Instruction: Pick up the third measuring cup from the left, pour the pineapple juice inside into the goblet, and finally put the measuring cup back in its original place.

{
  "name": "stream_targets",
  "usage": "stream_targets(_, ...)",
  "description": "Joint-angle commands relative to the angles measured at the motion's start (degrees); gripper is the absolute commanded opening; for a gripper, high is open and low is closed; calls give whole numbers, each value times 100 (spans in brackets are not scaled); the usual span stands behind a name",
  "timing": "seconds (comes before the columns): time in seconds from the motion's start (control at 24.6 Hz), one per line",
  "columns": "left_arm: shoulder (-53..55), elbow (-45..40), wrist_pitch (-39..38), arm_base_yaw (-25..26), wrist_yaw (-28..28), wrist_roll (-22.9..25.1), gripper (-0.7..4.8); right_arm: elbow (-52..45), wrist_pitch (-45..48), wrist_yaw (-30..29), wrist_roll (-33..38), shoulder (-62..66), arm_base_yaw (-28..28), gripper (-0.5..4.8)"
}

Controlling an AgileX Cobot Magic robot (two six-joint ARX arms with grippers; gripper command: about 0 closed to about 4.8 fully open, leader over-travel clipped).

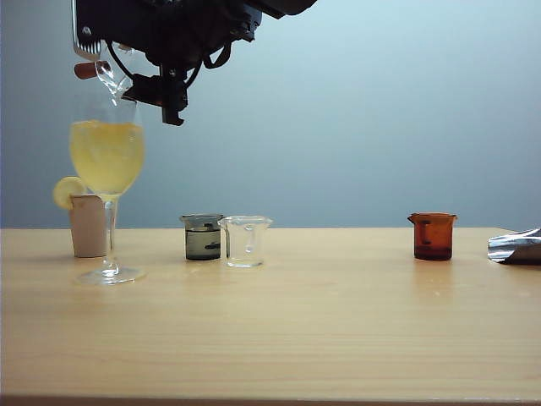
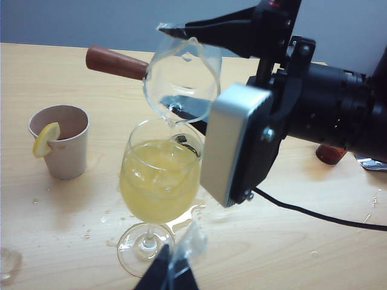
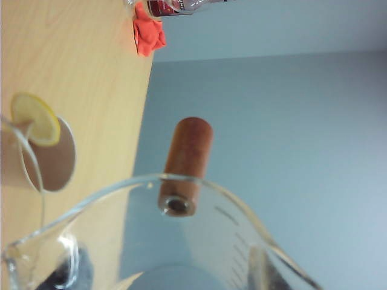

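Note:
The goblet (image 1: 106, 161) stands at the table's left, its bowl filled with pale yellow pineapple juice (image 2: 158, 187). Just above its rim hangs the third measuring cup (image 2: 181, 75), a clear beaker with a reddish-brown handle (image 1: 88, 69). It is tipped spout-down and looks drained. My right gripper (image 1: 127, 76) has reached across to the left and is shut on the cup, its fingers (image 3: 272, 272) showing through the glass. My left gripper (image 2: 170, 275) hovers at about the height of the goblet's rim with its tips together. A clear scrap of film sits at those tips.
A beige paper cup with a lemon slice (image 1: 87, 224) stands behind the goblet. A smoky-grey beaker (image 1: 203, 237) and a clear beaker (image 1: 245, 241) sit mid-table, an amber beaker (image 1: 434, 236) to the right. Crumpled foil (image 1: 516, 246) lies at the right edge. Spilled juice (image 2: 187, 214) wets the wood by the goblet's foot.

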Motion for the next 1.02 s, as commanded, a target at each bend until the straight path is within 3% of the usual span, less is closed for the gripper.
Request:
stream_targets(0.04,-13,28,33,7,26,17,-5,46,166,-7,1012,-66,22,-1)
stream_targets(0.57,-13,31,35,7,26,17,-5,48,293,-7,3620,-221,-260,-1)
stream_targets(1.02,-13,28,28,7,26,17,-5,46,487,-7,5431,-498,-1180,-1)
